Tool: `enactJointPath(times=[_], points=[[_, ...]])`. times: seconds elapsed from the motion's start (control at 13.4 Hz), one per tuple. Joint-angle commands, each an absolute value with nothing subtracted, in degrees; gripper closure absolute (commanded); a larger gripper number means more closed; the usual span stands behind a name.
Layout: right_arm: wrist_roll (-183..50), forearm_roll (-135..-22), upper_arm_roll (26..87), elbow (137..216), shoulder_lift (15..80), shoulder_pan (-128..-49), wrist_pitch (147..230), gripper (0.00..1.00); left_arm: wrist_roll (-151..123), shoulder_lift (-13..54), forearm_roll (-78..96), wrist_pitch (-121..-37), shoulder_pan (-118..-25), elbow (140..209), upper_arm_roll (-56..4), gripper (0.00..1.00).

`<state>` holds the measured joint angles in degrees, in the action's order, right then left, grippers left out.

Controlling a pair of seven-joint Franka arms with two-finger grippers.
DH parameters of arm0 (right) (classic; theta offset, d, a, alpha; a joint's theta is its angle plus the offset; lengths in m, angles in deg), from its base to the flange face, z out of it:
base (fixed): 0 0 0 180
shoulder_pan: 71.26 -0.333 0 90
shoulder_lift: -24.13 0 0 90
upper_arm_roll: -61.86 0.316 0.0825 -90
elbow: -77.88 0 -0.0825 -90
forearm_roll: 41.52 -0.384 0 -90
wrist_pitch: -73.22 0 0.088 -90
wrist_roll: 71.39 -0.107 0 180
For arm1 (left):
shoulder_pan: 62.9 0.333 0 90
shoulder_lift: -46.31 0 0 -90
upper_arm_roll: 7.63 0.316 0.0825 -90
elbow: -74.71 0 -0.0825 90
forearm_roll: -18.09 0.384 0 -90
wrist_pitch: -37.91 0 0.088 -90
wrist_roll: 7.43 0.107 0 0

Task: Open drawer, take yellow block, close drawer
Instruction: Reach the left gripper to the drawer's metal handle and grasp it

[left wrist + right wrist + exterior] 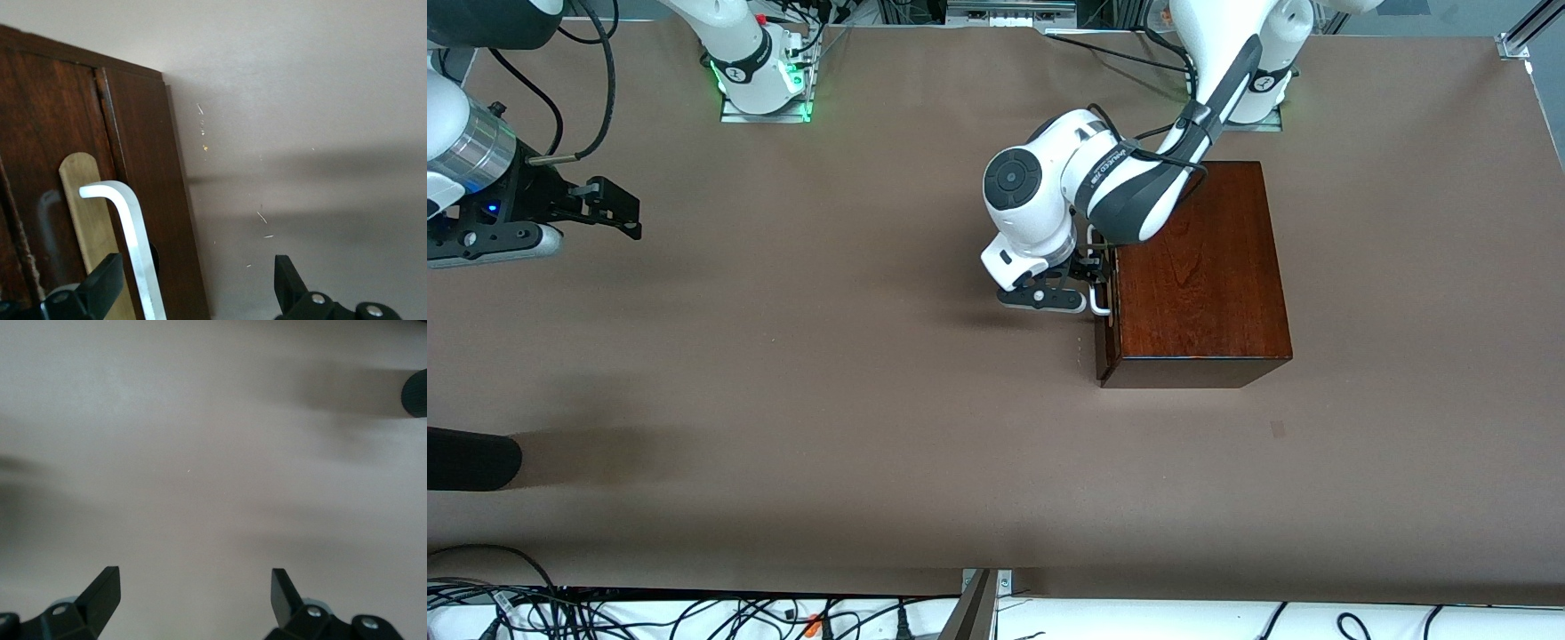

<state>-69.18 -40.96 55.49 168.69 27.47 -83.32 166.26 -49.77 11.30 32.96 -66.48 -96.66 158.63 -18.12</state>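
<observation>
Brown table [871,400] fills the foreground, bare but for a dark rounded object [467,460] poking in at the right arm's end. Farther from the camera sits the mahogany box [1196,276], toward the left arm's end, and its drawer [1105,311] is shut, its front flush with the box. No yellow block in sight, so presumably it's tucked inside.

And the left gripper [1096,283] is right at the drawer front! Its fingers [100,283] are spread wide, one on either side of the white bar handle [133,247], which runs up between them in the left wrist view. Nothing is pinched yet.

That handle looks like the place to grab: a stiff, smooth U-shaped bar, slim enough for the fingers to close across, though glossy enough that a loose grip might slide. The box looks solid and heavy, so a straight pull should bring the drawer out without dragging the box, I'd guess.

Over at the table's other end the right gripper [609,206] waits, hovering above bare table, fingers [100,593] apart and holding nothing.
</observation>
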Motion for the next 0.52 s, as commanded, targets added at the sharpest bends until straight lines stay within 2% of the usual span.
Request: enactJointPath(times=[0.0,0.45], points=[[-69.63,-40.99,55.80,167.71,27.73,-82.86,165.42,0.00,-52.87,9.84,34.78,-65.89,-98.14,157.06,-17.03,0.00],[-69.63,-41.08,55.80,167.71,27.73,-82.86,165.42,0.00,-56.65,8.17,38.12,-65.54,-98.23,157.68,-16.94,0.00]])
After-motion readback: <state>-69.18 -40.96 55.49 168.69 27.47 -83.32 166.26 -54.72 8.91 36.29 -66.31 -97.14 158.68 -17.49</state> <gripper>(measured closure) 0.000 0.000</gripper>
